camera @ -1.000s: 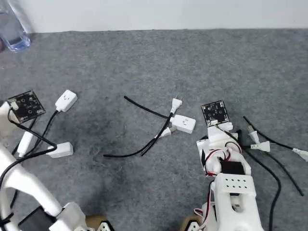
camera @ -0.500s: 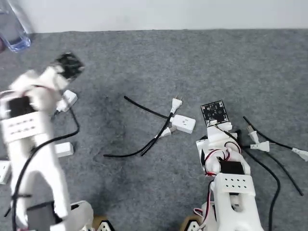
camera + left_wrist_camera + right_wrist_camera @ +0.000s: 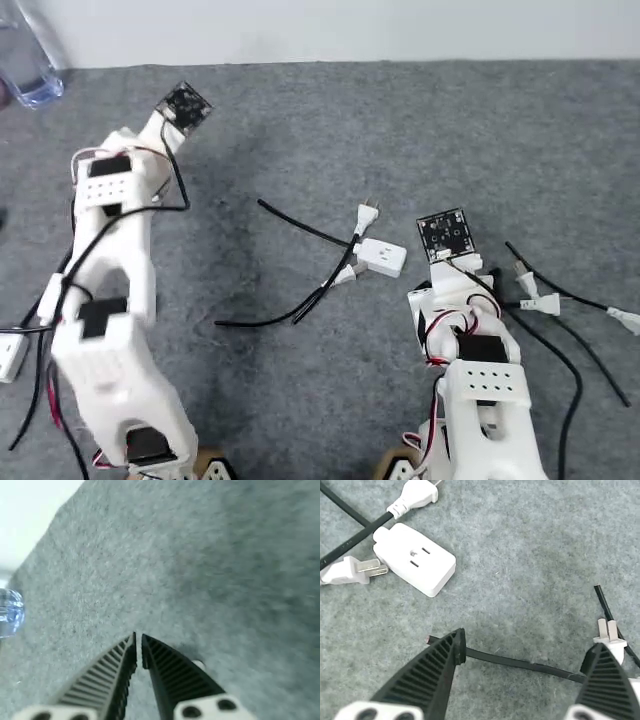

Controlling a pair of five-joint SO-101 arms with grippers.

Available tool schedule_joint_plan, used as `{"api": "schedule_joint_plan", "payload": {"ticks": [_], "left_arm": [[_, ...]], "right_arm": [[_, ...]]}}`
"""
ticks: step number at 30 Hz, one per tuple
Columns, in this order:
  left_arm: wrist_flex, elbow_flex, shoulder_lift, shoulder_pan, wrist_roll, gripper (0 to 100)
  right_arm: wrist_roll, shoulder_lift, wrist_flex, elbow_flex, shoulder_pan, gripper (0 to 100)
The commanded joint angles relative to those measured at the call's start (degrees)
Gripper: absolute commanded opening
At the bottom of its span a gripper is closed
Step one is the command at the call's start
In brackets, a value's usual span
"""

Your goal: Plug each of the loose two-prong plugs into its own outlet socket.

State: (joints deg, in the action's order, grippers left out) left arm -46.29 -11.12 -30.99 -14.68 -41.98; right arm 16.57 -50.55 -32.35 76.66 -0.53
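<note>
A white outlet block [image 3: 380,257] [image 3: 415,557] lies mid-table with its sockets facing up. Two white two-prong plugs on black cords lie beside it, one beyond it [image 3: 368,213] [image 3: 415,494] and one at its near end [image 3: 345,275] [image 3: 347,570]. My right gripper [image 3: 525,650] hovers open just right of the block, straddling a black cord [image 3: 520,662], with another plug [image 3: 610,637] by one finger. Further plugs [image 3: 535,295] lie at the right. My left gripper [image 3: 138,639] is shut on nothing over bare carpet at the far left. The left arm [image 3: 110,250] covers the sockets there.
Grey carpet [image 3: 300,130] covers the table. A clear bottle [image 3: 25,60] [image 3: 10,612] stands at the far left corner. A white plug [image 3: 50,295] and a white block [image 3: 10,355] lie by the left edge. Black cords [image 3: 570,370] trail along the right side.
The left arm has swung up from the near left edge and stretched out toward the far left of the table. The right arm and the plugs have not moved.
</note>
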Motion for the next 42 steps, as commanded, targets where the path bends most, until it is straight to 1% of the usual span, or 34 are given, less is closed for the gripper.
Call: {"api": "schedule_joint_plan", "payload": {"ticks": [1,4,10,16,19,22,27,30,34,37,39,42], "left_arm": [[-4.9,-17.7,-10.2,-0.3,0.9,1],[-10.3,-29.8,-20.0,0.0,0.9,1],[-24.6,-54.5,-37.1,0.5,0.9,1],[-32.7,-76.6,-50.7,-2.3,0.5,1],[-36.0,-83.1,-55.6,-3.4,-4.1,1],[-39.4,-85.1,-57.8,-5.1,-6.2,1],[-48.5,-85.1,-56.7,-8.4,-6.9,1],[-54.0,-85.1,-55.4,-10.5,-10.5,1],[-54.3,-85.0,-53.6,-13.8,-11.0,1],[-54.4,-84.7,-52.0,-14.9,-10.9,1],[-54.4,-85.1,-50.0,-14.9,-10.9,1],[-54.4,-84.7,-44.7,-12.6,-10.4,1]], "right_arm": [[1.3,0.0,1.1,-0.4,2.2,36.1],[3.3,0.0,1.2,0.1,2.9,36.1],[3.4,0.0,1.2,0.1,2.9,36.1],[3.4,0.0,1.2,0.1,2.9,36.1],[3.5,0.0,1.2,0.1,2.9,36.1],[3.5,0.0,1.2,0.1,2.9,36.1],[3.5,0.0,1.5,0.0,2.9,36.1],[3.4,0.0,2.3,0.3,2.9,36.1],[3.4,0.0,2.4,0.3,2.9,36.1],[3.4,0.0,2.4,0.3,2.9,36.1],[3.4,0.0,2.5,0.4,2.9,36.1],[3.4,0.0,2.5,0.4,2.9,36.1]]}}
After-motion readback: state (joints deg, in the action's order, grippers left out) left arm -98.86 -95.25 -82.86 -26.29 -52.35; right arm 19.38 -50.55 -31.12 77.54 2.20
